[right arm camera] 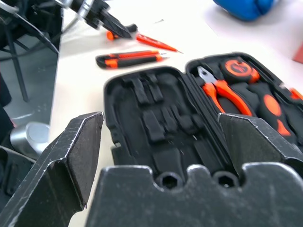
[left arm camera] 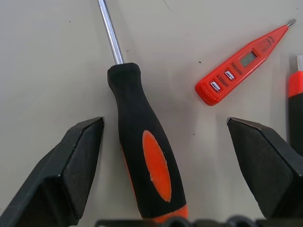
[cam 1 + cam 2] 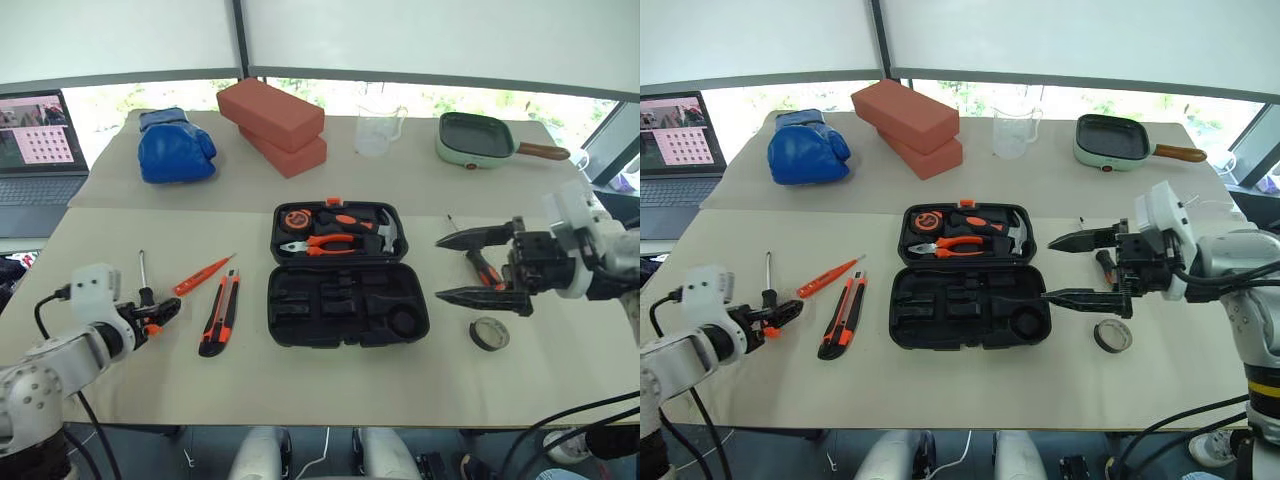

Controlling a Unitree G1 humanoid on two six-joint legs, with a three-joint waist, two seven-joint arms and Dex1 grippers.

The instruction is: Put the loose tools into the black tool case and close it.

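Status: case (image 3: 348, 318) lies open mid-table, lid half far with pliers (image 3: 325, 245), hammer (image 3: 385, 232) and a tape measure (image 3: 297, 218) seated, near half all empty recesses. Nothing loose is packed yet.

Left gripper (image 3: 160, 317) has its jaws wide apart, straddling the handle of the left screwdriver (image 2: 142, 156), nothing clamped. I judge this is the pick in hand. To do it well I'd come down so the pads land on the fat middle of the handle, not the steel shaft, and square the jaws across it before closing; the handle looks rounded and could roll out of a skewed pinch. Red tester (image 3: 204, 274) sits just right of it and the utility knife (image 3: 220, 322) right of that, so I keep the right-hand finger clear of the tester.

Right gripper (image 3: 482, 268) is also spread wide and empty, hovering just right of the case and pointing left. Second screwdriver (image 3: 478, 262) lies under it; tape roll (image 3: 489, 333) is nearer, on the table's right.

Surface: two beige tables (image 3: 120, 380) butted together, matte, flat. Far table carries red bricks (image 3: 273, 125), a blue boxing glove (image 3: 175, 146), a clear jug (image 3: 374, 131) and a small green pan (image 3: 476, 139). Laptop (image 3: 38, 150) far left, windows behind.
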